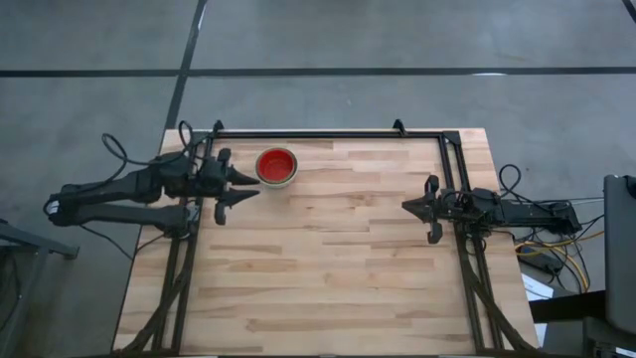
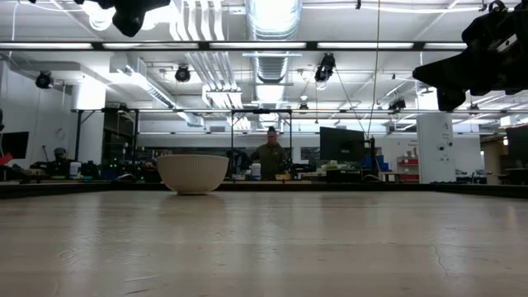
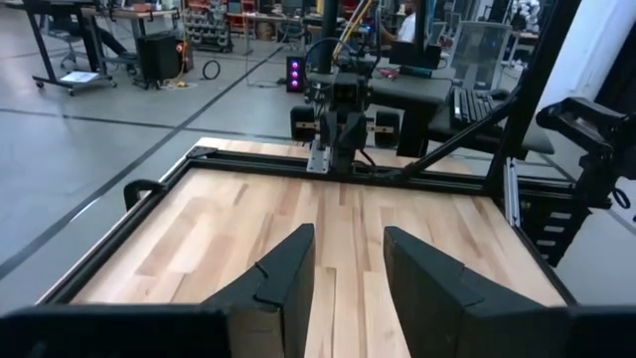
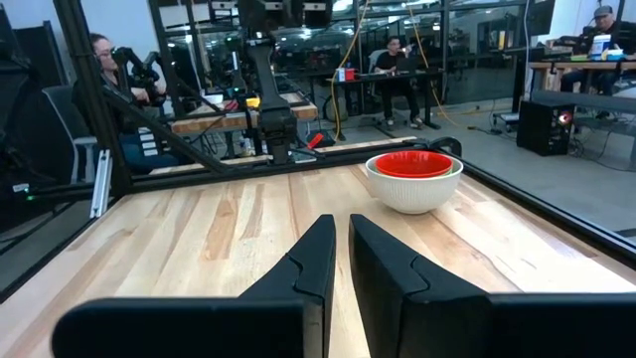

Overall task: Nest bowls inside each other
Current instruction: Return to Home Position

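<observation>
A stack of bowls [image 1: 277, 166] stands on its base at the table's far left. A red bowl [image 4: 412, 164] sits inside a white-grey one [image 4: 412, 192], and a thin green rim shows between them. The low view shows only the white-grey outer wall [image 2: 192, 172]. My left gripper [image 1: 254, 185] hangs open above the table, just left of the stack and a little nearer, holding nothing. The stack is out of its wrist view, where the fingers [image 3: 288, 273] stand apart over bare wood. My right gripper [image 1: 407, 206] waits at the table's right side, its fingers [image 4: 318, 261] shut and pointing level toward the stack.
A black metal frame [image 1: 328, 134] runs along the table's far edge and down both sides. The wooden tabletop [image 1: 328, 268] spreads between the two arms and toward the near edge. People sit at desks in the room beyond the table.
</observation>
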`<state>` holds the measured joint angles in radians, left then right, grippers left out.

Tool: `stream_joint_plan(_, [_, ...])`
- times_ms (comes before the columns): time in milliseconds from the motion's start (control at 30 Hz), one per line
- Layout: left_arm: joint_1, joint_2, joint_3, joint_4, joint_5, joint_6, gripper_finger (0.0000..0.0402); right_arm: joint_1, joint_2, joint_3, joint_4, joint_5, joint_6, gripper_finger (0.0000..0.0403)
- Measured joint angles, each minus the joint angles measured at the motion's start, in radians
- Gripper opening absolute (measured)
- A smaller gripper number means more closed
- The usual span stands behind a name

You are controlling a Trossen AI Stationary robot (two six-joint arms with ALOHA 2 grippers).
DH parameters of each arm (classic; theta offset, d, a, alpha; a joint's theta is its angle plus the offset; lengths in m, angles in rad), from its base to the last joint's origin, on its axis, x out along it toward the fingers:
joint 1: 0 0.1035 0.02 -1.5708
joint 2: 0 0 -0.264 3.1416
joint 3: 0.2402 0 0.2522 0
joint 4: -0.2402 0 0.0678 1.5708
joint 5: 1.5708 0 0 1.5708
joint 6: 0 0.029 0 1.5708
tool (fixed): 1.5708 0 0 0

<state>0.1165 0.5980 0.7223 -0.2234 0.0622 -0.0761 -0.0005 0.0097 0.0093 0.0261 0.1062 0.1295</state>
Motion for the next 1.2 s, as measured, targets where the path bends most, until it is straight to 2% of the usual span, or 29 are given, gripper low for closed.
stream_joint_plan(267, [0.000,-0.079,-0.079,0.005,0.009,-0.002,0.0127,0.000,0.000,0.000,0.000,0.000,-0.001,0.0034])
stream_joint_plan(500, [0.000,-0.155,-0.128,-0.023,0.079,0.015,0.0128,0.000,0.000,0.000,0.000,0.000,0.000,0.0034])
stream_joint_plan(1200, [0.000,-0.458,-0.305,-0.026,0.080,-0.007,0.0129,0.000,0.000,0.000,0.000,0.000,-0.001,0.0034])
